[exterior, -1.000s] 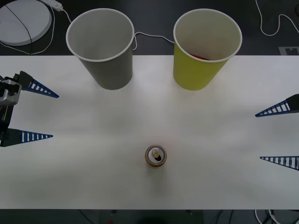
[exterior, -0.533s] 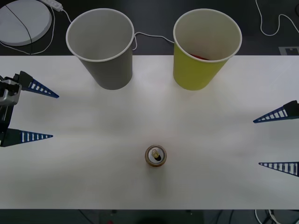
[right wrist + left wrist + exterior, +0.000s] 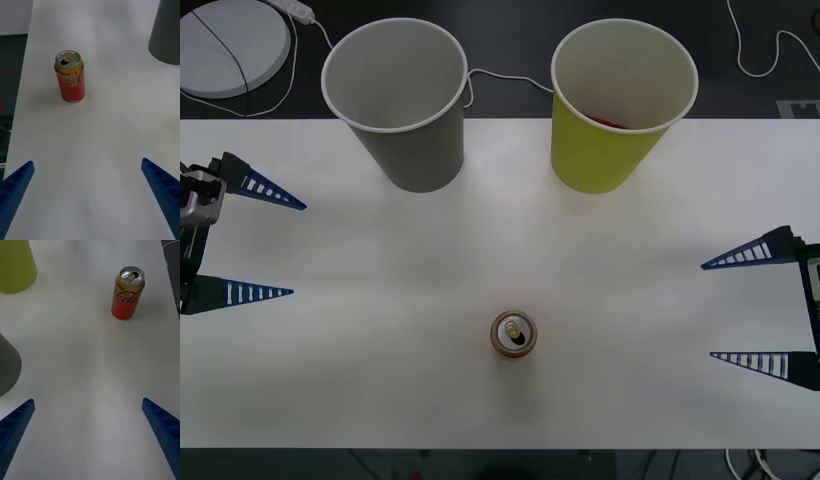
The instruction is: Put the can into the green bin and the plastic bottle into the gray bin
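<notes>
Tabletop: white, with a dark floor, white cables and a round white disc beyond its far edge.
Front view, containers: the gray bin and the green bin stand upright side by side at the far edge, apart from each other. Gray bin's inside looks white and bare; a bit of something red shows low inside the green bin, too little of it to identify.
Front view, the can: upright between the two hands, nearer the front edge, well apart from both bins and touching neither hand.
Front view, left hand: at the left edge, fingers spread wide, holding nothing.
Front view, right hand: at the right edge, fingers released and wide apart, empty.
Right wrist view: the can's red-orange side with a barcode, ahead of the open fingers; the gray bin's base farther off.
Left wrist view: the can's script logo side and opened gold top; green bin and gray bin walls.
Change from earlier: the right hand has come farther in over the tabletop toward the can; the left hand, can and bins are unmoved.
</notes>
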Available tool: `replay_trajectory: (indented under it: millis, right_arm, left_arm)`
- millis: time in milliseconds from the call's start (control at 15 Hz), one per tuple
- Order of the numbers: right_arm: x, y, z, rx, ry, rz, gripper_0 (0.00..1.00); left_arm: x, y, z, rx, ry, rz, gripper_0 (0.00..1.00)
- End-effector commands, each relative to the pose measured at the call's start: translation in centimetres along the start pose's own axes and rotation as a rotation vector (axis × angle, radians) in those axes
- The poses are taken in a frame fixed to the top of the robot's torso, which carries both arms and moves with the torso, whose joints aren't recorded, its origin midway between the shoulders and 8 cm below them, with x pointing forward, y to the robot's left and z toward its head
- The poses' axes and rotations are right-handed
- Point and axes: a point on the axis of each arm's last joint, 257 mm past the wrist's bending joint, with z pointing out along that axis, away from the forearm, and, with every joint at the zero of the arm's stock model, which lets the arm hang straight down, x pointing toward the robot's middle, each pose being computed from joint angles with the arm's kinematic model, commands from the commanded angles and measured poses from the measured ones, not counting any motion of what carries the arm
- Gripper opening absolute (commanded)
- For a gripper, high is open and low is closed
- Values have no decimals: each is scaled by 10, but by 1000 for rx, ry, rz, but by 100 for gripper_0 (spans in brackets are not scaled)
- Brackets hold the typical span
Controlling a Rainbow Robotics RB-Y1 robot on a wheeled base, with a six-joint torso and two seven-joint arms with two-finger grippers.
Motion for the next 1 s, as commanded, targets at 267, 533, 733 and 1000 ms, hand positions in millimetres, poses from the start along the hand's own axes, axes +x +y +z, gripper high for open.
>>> replay_trajectory:
  millis: [267,533,733,1000]
  right_arm:
    - [2,3,33,33,-130,-64,100]
    - [-1,9,55,49,-211,-38,100]
    - [0,13,69,51,-258,-35,100]
    - [9,18,89,59,-316,-76,100]
  left_arm:
    - [0,0,0,0,0,0,100]
    - [0,0,0,0,0,0,100]
    - [0,0,0,0,0,0,100]
    - [0,0,0,0,0,0,100]
